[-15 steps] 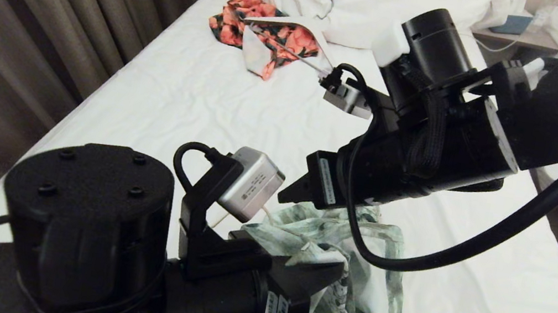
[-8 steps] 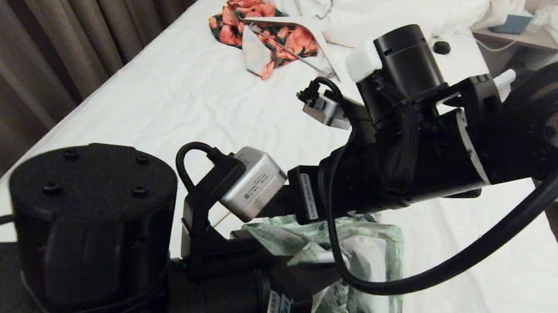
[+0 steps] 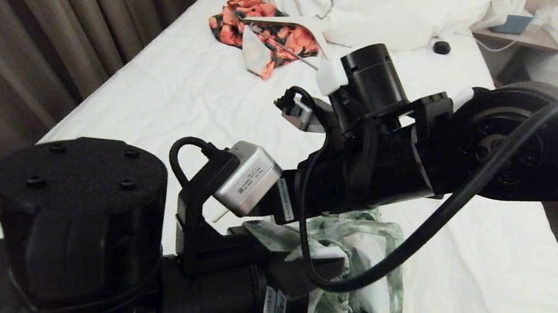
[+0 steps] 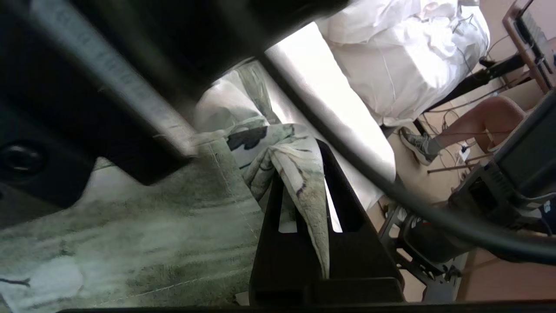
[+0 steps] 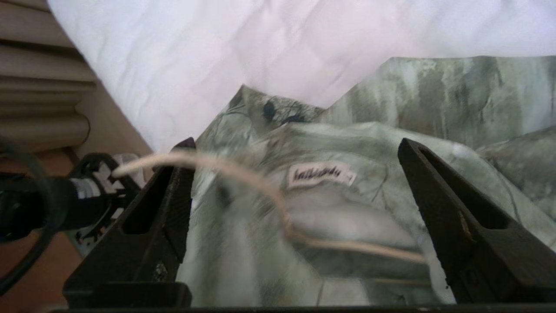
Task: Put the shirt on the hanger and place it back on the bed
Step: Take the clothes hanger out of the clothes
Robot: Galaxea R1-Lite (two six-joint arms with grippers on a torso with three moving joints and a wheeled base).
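shirt (image 3: 349, 279): thin limp floral cloth, light, likely to slide and bunch; hangs above the bed (image 3: 177, 90) near its foot
hanger (image 5: 278, 208): slim cream wire at the collar; best taken there
left gripper (image 4: 304, 191): pinching a shirt fold
right gripper (image 5: 295, 217): spread wide, straddling collar and wire

An orange floral garment (image 3: 264, 36) lies beside brown curtains (image 3: 44, 13).

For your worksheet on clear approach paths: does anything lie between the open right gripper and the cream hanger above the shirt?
Nothing visible does. The right gripper is open, its fingers on either side of the hanger, which lies on the shirt. The left gripper is shut on a fold of shirt, off this path.
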